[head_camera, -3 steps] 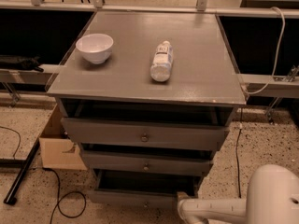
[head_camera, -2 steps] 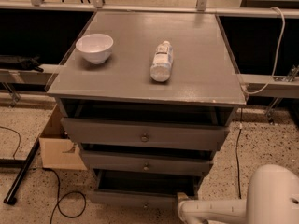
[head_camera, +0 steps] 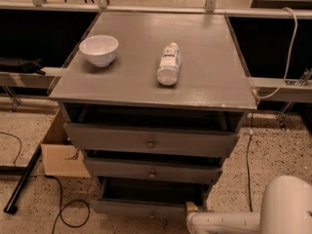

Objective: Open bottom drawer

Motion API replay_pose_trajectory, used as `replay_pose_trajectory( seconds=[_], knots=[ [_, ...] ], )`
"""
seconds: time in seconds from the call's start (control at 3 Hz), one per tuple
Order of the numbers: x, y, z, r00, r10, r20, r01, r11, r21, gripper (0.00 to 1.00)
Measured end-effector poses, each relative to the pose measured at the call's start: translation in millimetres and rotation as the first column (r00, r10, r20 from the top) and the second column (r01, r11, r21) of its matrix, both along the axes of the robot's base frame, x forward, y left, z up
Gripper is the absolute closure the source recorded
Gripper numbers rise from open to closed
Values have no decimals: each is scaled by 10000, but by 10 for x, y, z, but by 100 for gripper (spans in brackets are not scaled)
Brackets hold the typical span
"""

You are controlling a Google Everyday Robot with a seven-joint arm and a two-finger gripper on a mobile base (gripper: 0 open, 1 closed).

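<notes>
The bottom drawer [head_camera: 131,207] stands pulled out at the foot of the grey cabinet [head_camera: 156,67]. My gripper [head_camera: 192,210] sits at its front's right end; I cannot tell whether it grasps anything.

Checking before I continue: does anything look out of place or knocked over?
The bottle lies on its side on the cabinet top; no spill shows. The white bowl stands upright. The bottom drawer is pulled out, with the claw at its front right corner.
</notes>
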State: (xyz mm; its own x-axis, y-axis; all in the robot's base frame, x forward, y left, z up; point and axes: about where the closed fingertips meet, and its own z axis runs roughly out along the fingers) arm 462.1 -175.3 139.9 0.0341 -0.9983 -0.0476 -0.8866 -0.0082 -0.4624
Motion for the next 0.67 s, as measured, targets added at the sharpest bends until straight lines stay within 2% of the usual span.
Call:
replay_pose_trajectory(
  seconds=[0.33, 0.67],
  knots=[
    [0, 0, 0, 10000, 0, 0, 0, 10000, 0, 52],
    [0, 0, 0, 10000, 0, 0, 0, 10000, 0, 21]
  ],
)
